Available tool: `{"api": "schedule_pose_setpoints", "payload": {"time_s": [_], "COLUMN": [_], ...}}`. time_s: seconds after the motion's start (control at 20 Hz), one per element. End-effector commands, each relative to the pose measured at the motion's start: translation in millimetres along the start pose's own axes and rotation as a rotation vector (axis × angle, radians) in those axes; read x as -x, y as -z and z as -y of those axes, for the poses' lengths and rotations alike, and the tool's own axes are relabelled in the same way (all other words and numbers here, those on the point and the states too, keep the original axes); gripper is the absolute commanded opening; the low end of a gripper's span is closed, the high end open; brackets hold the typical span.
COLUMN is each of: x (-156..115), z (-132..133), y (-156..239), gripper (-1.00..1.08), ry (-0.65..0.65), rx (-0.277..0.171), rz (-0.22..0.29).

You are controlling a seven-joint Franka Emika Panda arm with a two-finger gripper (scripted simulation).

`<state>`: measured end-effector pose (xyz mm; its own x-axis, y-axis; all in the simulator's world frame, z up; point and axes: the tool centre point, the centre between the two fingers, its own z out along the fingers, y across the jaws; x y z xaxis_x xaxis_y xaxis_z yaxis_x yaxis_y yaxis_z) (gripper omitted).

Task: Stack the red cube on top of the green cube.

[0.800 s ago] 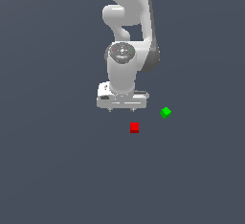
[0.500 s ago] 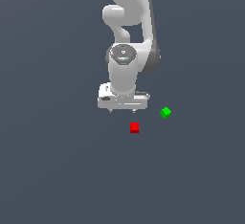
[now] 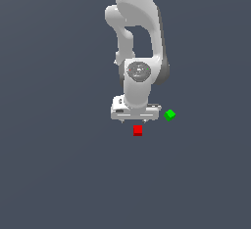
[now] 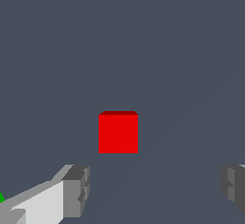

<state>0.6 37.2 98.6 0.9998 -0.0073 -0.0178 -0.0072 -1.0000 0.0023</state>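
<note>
The red cube lies on the dark grey floor, just in front of and below my gripper. The green cube lies apart from it, up and toward the exterior view's right, close beside the gripper's hand. In the wrist view the red cube sits ahead of the gripper, nearer one finger than the other. The fingers stand wide apart, open and empty, above the floor. Only a sliver of the green cube shows at the edge of that view.
The white arm rises behind the gripper. A plain dark grey floor lies all around, with no other objects in view.
The gripper has moved toward the exterior view's right and lower, closer to the red cube. Both cubes stay where they were.
</note>
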Motion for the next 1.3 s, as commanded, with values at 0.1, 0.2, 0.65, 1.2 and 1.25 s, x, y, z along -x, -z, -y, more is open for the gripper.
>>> {"api": "schedule_pose_setpoints", "payload": {"time_s": [0.1,0.2,0.65,1.2,1.25], "x": [-7.2,-9.3,-10.1,-12.4,-12.8], "z": [16.3,20.3,23.0,24.2,24.3], "y": [-19.3,-24.1,-32.6,-76.4,-77.7], "gripper": [1.00,1.00,1.00,1.00,1.00], "ry": [0.003,0.004,0.006,0.006,0.006], "rx": [-0.002,-0.003,-0.003,-0.002,-0.002], "rz": [-0.012,-0.015,-0.015,-0.018,-0.018]}}
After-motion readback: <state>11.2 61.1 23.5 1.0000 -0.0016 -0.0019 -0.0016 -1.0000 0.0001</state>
